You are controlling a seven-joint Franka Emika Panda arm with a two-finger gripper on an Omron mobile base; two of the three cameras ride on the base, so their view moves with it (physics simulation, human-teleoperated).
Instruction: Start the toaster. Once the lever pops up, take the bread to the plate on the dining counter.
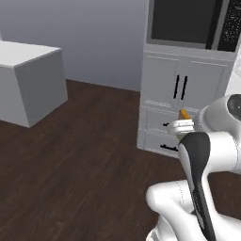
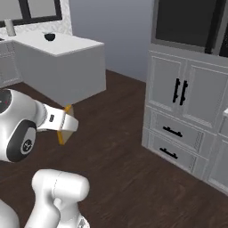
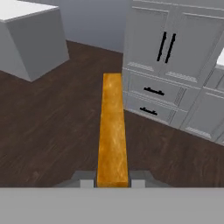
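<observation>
My gripper is shut on the bread, a narrow orange-tan slice seen edge-on that sticks straight out from between the dark fingertips. From the base cameras the bread shows as a small orange piece at the end of the white hand, held in the air above the dark wood floor. The gripper is not near any surface. The toaster and the plate are out of view. A white-topped counter block stands at the far left; I cannot tell whether it is the dining counter.
A tall grey cabinet with two doors, black handles and two drawers stands ahead on the right, a dark oven above it. A small dark bowl sits on the white counter. Open wood floor lies between.
</observation>
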